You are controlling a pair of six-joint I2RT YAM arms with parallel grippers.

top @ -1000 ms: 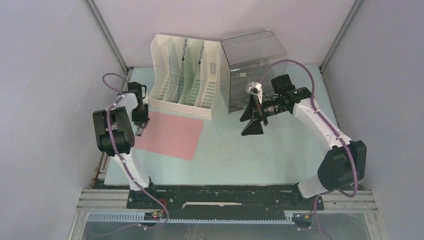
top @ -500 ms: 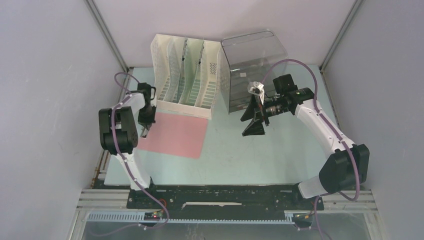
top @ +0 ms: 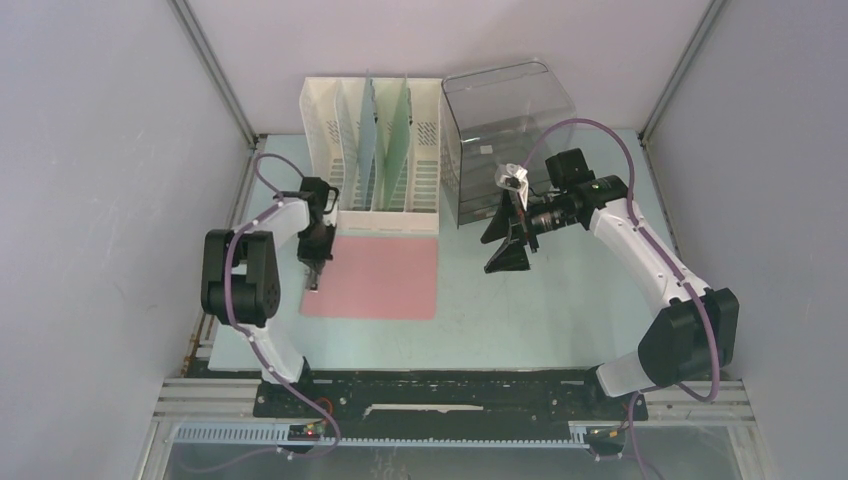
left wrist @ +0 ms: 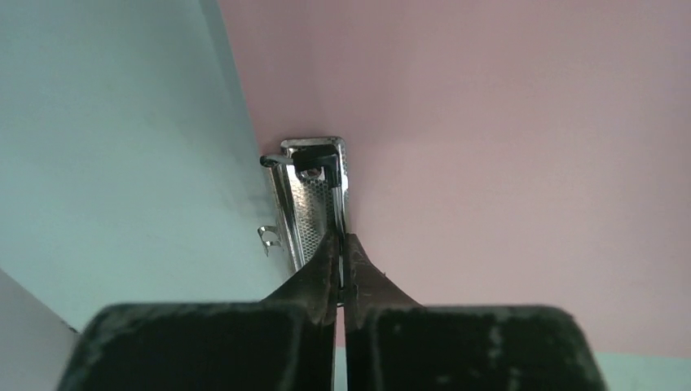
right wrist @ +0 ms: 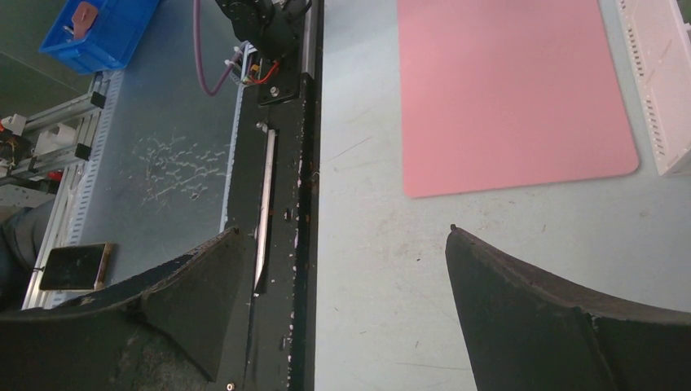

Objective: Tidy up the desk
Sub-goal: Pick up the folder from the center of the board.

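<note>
A pink clipboard (top: 385,278) lies flat on the pale mint-green desk (top: 530,310), just in front of the white file rack (top: 385,150). My left gripper (top: 313,278) is low at the board's left edge. In the left wrist view it (left wrist: 342,244) is shut on the board's metal clip (left wrist: 314,195), the jaws pressed together around the clip's thin lever. My right gripper (top: 490,253) hovers above the desk in front of the clear bin (top: 505,140), open wide with nothing between its fingers (right wrist: 342,230). The right wrist view shows the pink clipboard (right wrist: 513,90) far ahead.
Green and blue sheets stand in the file rack's slots. The clear bin stands at the back right, next to the rack. The black base rail (right wrist: 285,163) runs along the desk's near edge. Off the desk are a blue crate (right wrist: 98,28) and a phone (right wrist: 73,267).
My left gripper has closed on the clip and moved right, turning the pink clipboard square to the desk. The file rack has swung square to the back wall. The right arm barely moved.
</note>
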